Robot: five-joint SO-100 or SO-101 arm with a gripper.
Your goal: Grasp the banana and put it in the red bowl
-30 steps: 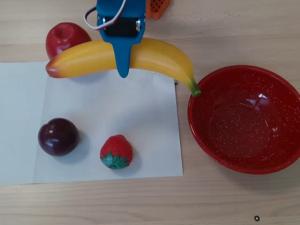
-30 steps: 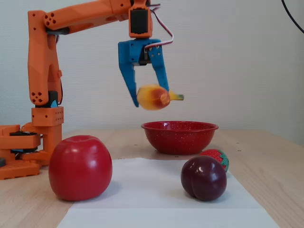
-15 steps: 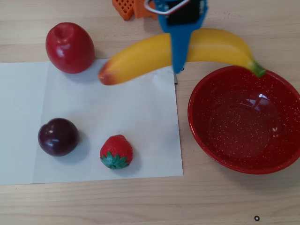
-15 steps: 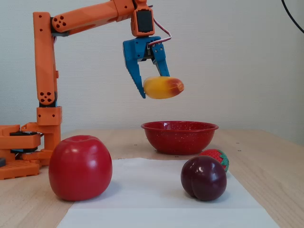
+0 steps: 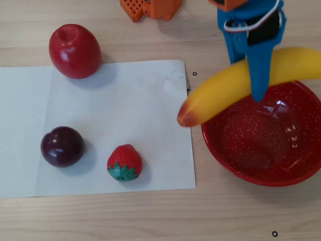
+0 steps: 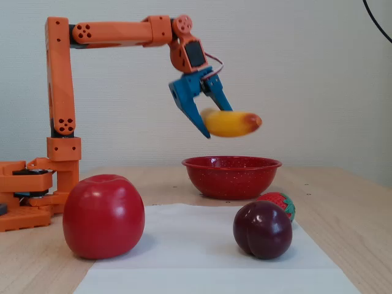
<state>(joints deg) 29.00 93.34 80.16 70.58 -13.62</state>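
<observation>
My blue two-finger gripper [image 5: 260,95] clamped the long glossy yellow plastic banana [image 5: 235,88], its reddish tip overhung the rim of the speckled red enamel bowl [image 5: 235,163], white paper sheet [image 5: 100,115] beside.

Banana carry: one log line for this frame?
phase: transport | claw: shut on banana | banana: airborne, partly above red bowl rim, reddish tip outside | bowl: empty | release: not yet

You see a light wooden desk [image 5: 100,221]. A white paper sheet [image 5: 125,105] lies flat on it. The red bowl [image 5: 261,175] sits on the bare wood just beside the paper's right edge in the overhead view. The orange arm base [image 6: 27,196] stands on the desk too.
</observation>
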